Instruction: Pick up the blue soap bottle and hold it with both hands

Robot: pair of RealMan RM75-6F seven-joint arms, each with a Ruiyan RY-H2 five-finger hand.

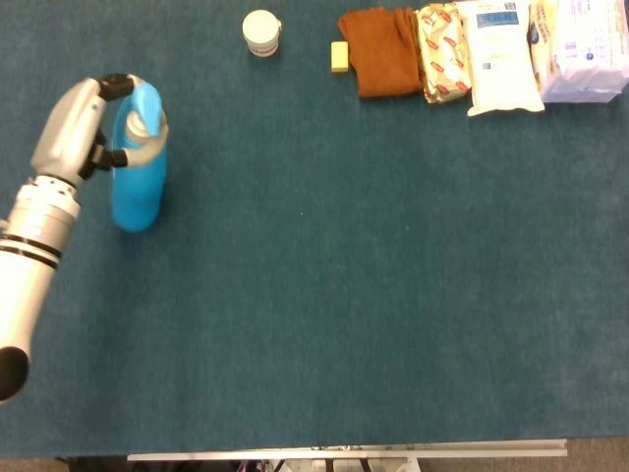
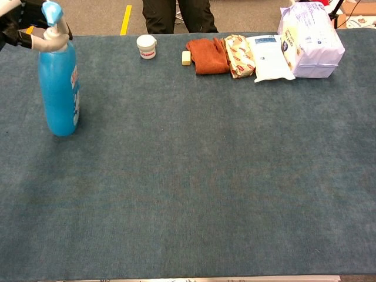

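The left hand (image 1: 84, 128) has its fingers wrapped round the neck of the upright bottle (image 1: 138, 172) near the table's (image 1: 324, 295) left edge, so keep it plumb and steady while the unseen right hand comes across to clasp the body.

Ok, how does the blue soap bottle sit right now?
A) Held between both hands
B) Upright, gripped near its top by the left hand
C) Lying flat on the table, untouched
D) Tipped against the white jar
B: the blue soap bottle stands upright in the chest view, with the left hand gripping it near the top; no right hand shows in either view.
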